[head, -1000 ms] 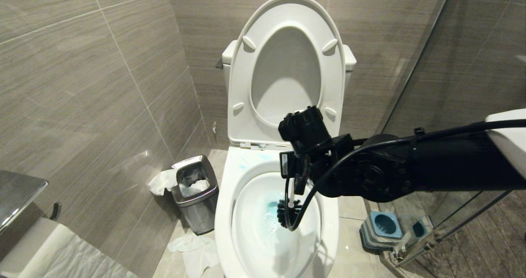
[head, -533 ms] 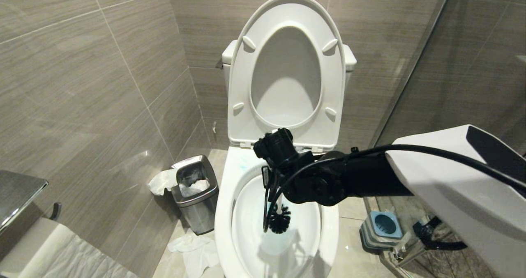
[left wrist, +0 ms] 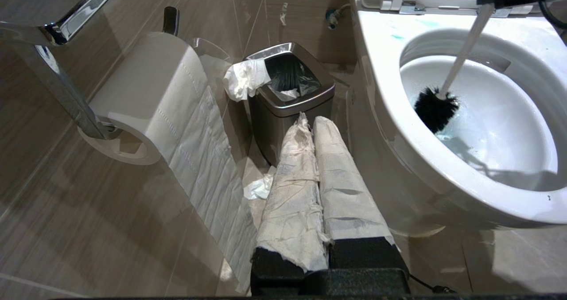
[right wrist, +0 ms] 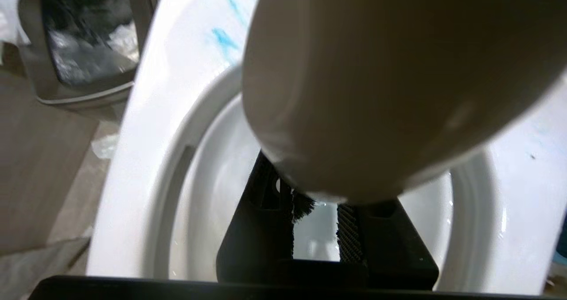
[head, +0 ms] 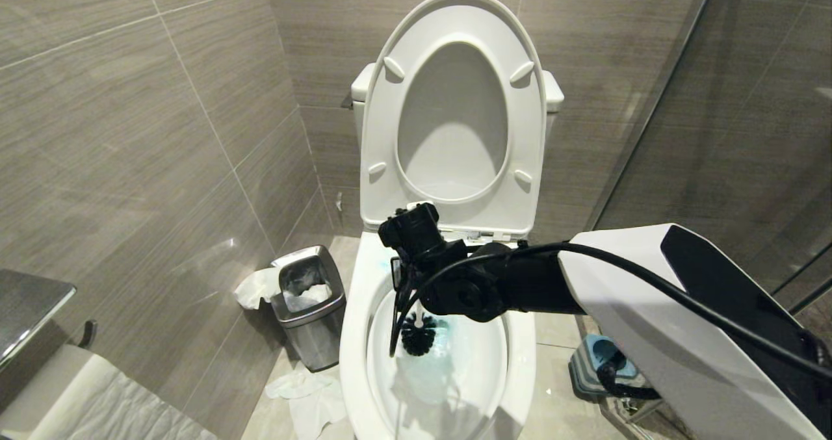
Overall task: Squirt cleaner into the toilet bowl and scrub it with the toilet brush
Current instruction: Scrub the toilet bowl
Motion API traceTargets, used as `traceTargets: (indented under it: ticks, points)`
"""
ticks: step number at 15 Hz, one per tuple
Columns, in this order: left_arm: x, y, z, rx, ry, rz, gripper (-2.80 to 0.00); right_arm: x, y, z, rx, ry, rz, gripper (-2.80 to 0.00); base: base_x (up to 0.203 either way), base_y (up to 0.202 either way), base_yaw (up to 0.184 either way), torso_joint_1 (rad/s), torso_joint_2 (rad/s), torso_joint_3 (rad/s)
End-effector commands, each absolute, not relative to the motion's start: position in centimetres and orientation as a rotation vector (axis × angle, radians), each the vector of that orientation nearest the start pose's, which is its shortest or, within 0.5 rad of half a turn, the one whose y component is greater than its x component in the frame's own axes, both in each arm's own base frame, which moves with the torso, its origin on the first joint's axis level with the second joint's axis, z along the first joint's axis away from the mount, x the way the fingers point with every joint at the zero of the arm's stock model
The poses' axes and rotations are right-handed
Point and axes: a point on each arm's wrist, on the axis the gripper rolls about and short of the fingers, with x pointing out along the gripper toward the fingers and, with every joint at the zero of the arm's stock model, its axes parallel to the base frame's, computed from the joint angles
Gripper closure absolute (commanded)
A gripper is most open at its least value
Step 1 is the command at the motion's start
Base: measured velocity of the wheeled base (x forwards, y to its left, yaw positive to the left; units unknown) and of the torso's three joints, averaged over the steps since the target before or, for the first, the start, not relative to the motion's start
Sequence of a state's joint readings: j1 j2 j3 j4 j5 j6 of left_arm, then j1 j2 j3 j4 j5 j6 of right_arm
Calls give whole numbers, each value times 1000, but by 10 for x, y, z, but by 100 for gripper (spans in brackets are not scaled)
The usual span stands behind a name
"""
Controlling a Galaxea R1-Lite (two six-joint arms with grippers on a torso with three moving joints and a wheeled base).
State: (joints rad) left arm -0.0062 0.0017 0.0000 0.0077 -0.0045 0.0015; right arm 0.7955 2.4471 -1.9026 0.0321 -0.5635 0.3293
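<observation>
A steel bin (head: 307,303) stuffed with paper stands beside the toilet bowl (head: 354,336), where the right gripper (head: 406,277) pinches the toilet brush (head: 418,335) over blue water.

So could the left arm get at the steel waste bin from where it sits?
Probably yes: the left claw, shut and paper-wrapped, points at the waste bin, nothing standing between them.

Toilet brush (head: 418,337) head down in the toilet bowl (head: 354,336) — right gripper (head: 408,283) clamped on its handle.

Bright overhead light; glare on toilet bowl (head: 354,336) rim; brush handle (right wrist: 376,83) close, badly defocused.
</observation>
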Motion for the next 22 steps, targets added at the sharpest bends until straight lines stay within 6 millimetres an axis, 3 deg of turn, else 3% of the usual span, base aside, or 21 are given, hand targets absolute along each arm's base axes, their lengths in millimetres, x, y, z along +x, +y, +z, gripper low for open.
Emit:
traceTargets:
  ticks: [1,5,9,12,18,22]
  points:
    - [-23,0,74,2,11,-11,0,368,354,104,-47,470,145,0,0,0,0,0,0,0]
    - [-23,0,74,2,11,-11,0,382,341,118,-21,434,114,0,0,0,0,0,0,0]
    - [-23,0,74,5,11,-11,0,395,319,143,-26,359,85,0,0,0,0,0,0,0]
    - [-23,0,74,6,11,-11,0,395,299,142,-58,395,46,0,0,0,0,0,0,0]
    - [-23,0,74,4,11,-11,0,360,274,142,-84,450,45,0,0,0,0,0,0,0]
    - [-23,0,74,3,11,-11,0,315,300,130,-80,498,129,0,0,0,0,0,0,0]
